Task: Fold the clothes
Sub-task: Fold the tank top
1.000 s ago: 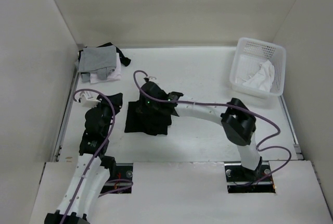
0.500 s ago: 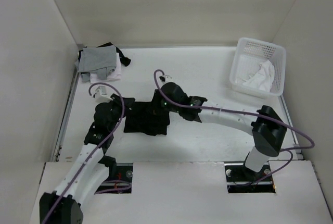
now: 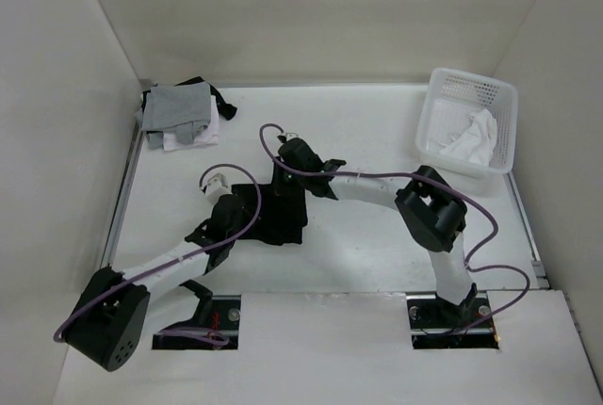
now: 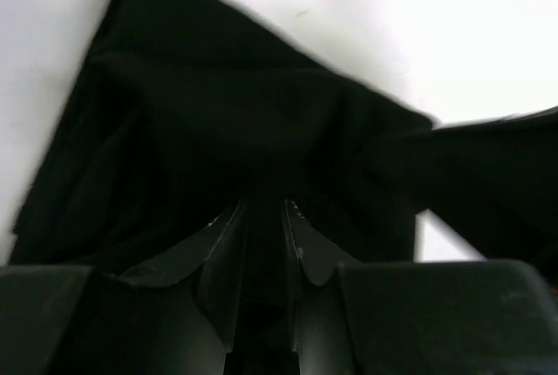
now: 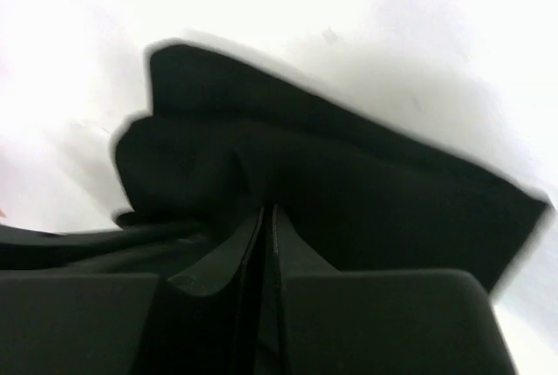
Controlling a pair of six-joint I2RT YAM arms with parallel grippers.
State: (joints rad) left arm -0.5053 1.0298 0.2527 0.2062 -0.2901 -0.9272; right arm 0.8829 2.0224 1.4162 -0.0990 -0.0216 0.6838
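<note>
Both arms are in on the black cloth [image 3: 273, 217], which lies bunched near the middle-left of the bench [image 3: 367, 127]. The left gripper [image 3: 240, 221] comes in low from the near-left and meets the cloth's left edge. The right gripper [image 3: 283, 182] reaches across from the right and bears down on the far edge. Neither set of jaws can be made out from up here. A grey, white and black pile of clothes [image 3: 179, 115] sits in the far-left corner. The white basket [image 3: 471, 78] stands far right, holding a white garment [image 3: 471, 137].
</note>
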